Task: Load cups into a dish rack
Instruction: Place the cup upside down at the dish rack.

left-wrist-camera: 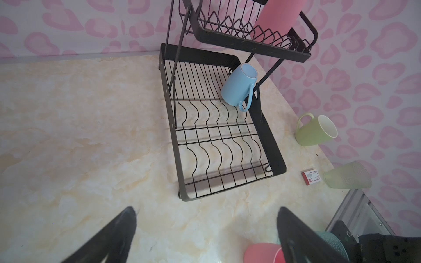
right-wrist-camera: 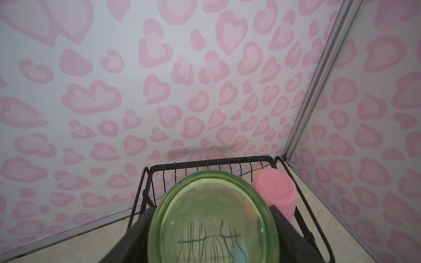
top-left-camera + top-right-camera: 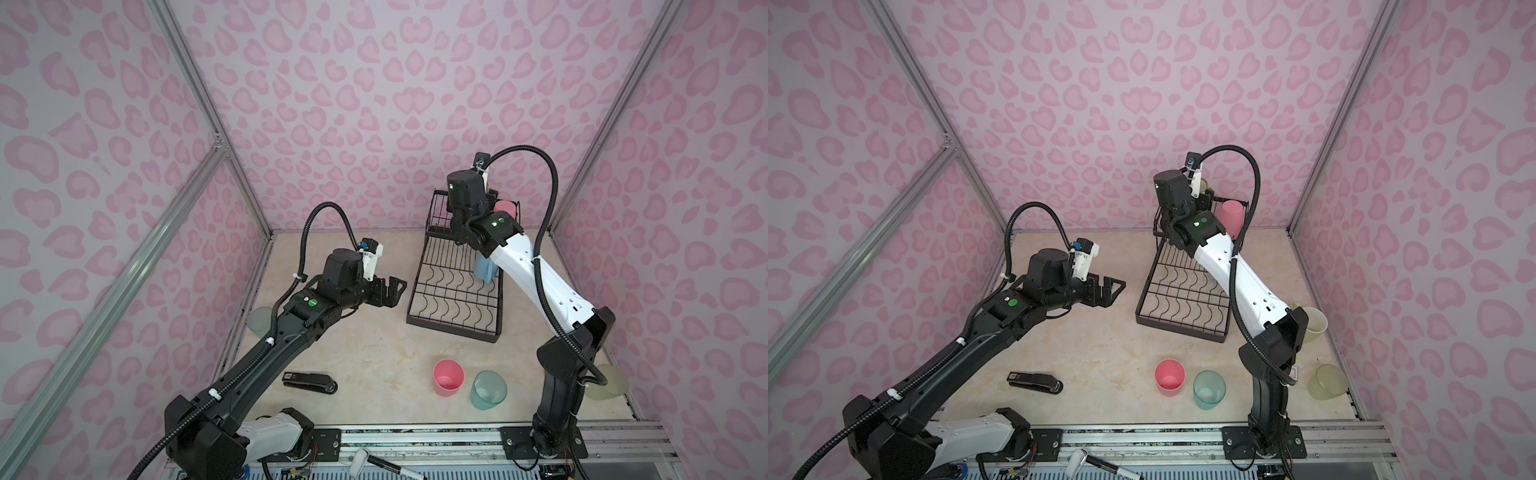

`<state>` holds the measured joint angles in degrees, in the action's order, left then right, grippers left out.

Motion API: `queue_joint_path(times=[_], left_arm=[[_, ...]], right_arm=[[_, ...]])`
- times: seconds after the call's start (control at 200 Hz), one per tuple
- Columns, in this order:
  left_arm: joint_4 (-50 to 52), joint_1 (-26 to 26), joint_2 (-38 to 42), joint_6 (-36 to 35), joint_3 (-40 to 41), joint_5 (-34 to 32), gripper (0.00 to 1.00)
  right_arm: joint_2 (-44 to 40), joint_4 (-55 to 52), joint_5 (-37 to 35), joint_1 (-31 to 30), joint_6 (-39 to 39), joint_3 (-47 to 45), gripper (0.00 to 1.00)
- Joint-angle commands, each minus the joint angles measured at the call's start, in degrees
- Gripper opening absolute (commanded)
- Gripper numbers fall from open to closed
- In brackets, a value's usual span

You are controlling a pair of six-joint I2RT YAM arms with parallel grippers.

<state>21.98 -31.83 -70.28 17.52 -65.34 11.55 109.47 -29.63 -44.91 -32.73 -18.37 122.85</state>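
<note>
Closest to us, the loose pink tumbler (image 3: 448, 376) and the teal tumbler (image 3: 488, 389) stand mouth-up on the desk (image 3: 365, 353). There's also a black stapler (image 3: 309, 381) off to the side that we just leave alone. Further in, the left gripper (image 3: 395, 293) hovers beside the dish rack (image 3: 451, 329), jaws spread wide and empty. A light blue mug (image 1: 239, 85) leans tilted on the rack's lower grid, so that one's loaded. At the back, the right gripper (image 2: 208, 230) has its jaws clamped on the green tumbler (image 2: 213, 205) above the upper basket, just beside the racked pink tumbler (image 2: 276, 193). We reckon we're mid-placement. To do it well, we'd lower straight down into the free stretch of basket. We'd also keep off the pink one so it doesn't get knocked, and only let go once the tumbler sits on the wires.
</note>
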Motion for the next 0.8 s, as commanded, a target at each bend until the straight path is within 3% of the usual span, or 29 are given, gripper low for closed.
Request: queue_joint_path(times=[0.0,0.795], left_arm=[[-3.06,0.07,0.63,-1.08,0.38,0.51,0.98],[-4.73,0.11,-1.06,-1.16,1.13,2.65,0.99]], right_arm=[[1.43,-0.31,-0.03,1.11,0.53,0.72,0.58],[13.09,2.35,2.72,6.62,1.79,5.24,0.58]])
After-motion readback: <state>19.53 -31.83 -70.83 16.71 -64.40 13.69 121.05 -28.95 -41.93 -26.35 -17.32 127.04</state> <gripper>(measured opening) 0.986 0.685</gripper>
